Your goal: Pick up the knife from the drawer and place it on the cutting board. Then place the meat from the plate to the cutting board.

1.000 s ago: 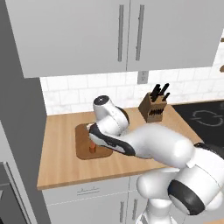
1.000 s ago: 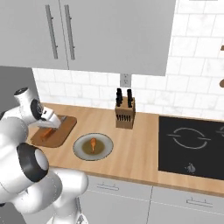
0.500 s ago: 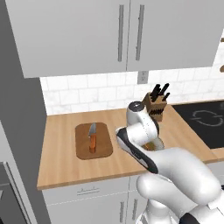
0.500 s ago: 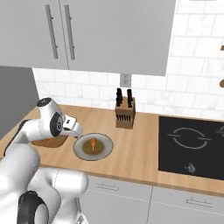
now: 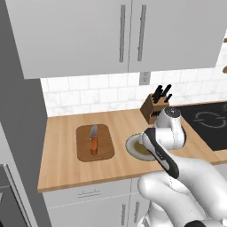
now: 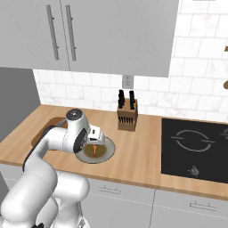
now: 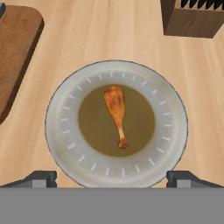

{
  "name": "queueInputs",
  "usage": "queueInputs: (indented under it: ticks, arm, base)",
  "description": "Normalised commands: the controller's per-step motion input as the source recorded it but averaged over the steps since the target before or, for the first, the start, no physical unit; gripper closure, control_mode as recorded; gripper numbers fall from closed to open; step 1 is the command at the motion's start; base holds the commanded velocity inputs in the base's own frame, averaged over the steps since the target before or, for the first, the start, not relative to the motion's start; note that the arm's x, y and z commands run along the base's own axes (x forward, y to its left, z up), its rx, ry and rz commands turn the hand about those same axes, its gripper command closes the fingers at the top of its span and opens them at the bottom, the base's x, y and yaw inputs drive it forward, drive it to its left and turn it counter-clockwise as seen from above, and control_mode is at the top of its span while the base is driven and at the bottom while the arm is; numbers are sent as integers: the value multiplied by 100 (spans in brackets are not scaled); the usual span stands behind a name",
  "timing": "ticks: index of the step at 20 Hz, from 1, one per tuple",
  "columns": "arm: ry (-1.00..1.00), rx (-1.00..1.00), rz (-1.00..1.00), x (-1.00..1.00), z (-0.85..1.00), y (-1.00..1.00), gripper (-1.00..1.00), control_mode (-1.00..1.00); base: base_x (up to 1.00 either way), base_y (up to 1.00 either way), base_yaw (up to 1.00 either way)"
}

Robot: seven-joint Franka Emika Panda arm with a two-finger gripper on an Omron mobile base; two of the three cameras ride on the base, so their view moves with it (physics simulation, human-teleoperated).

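Left base view: the arm has swung from the cutting board (image 5: 95,142) toward 3 o'clock and now covers the plate (image 5: 132,146), leaving the knife (image 5: 93,140) bare on the board. Right base view: the tool (image 6: 95,144) has come over the plate. Hand view: fingertips (image 7: 41,178) stand wide apart, empty, above the meat (image 7: 117,113), which lies mid-plate on the tabletop (image 7: 109,35).

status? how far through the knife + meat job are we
Done: the knife lies on the cutting board. In hand: nothing is held. The hand is open above the plate, with the meat in the middle of the plate between the fingertips. Left: grasp the meat and move it to the cutting board beside the plate.
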Motion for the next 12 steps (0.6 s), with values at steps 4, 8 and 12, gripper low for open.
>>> queueInputs:
  ticks: [4, 8, 12]
  arm:
    - [6, 5, 8, 29, 0, -16, -100, -100]
    - [4, 0, 2, 34, -3, 0, -100, -100]
    - [3, 0, 1, 38, -10, 0, -100, -100]
  base:
    - [0, 0, 0]
    - [0, 0, 0]
    - [0, 0, 0]
